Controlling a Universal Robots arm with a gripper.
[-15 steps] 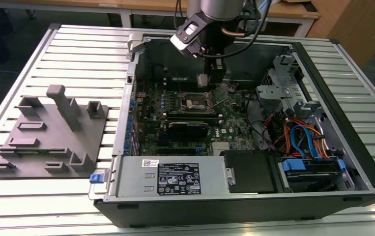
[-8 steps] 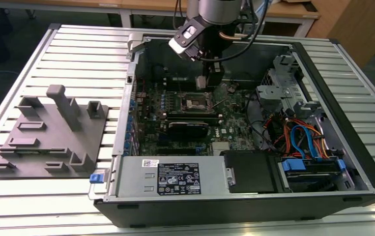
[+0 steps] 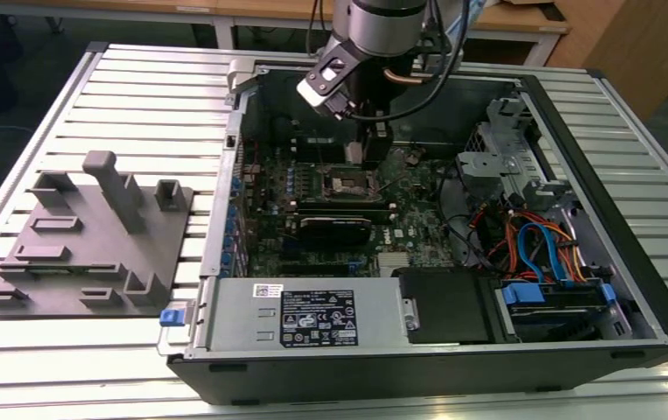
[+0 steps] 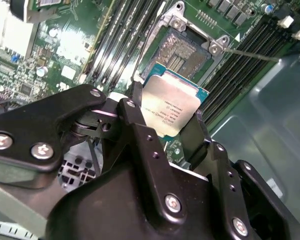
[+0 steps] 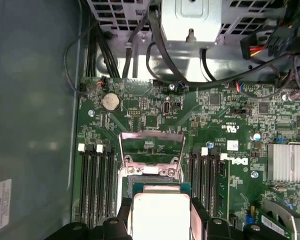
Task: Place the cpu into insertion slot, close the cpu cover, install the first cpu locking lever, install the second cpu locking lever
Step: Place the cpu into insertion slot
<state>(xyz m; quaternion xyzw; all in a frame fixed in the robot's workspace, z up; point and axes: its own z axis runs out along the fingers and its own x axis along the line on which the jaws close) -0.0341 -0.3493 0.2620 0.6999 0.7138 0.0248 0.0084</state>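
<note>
cpu in gripper near insertion slot

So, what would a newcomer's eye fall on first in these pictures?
The cpu, clamped in the black end effector, hangs close to the open insertion slot. In the exterior view the arm reaches into an open computer case, with a grey fixture at the exterior view's left.
</note>
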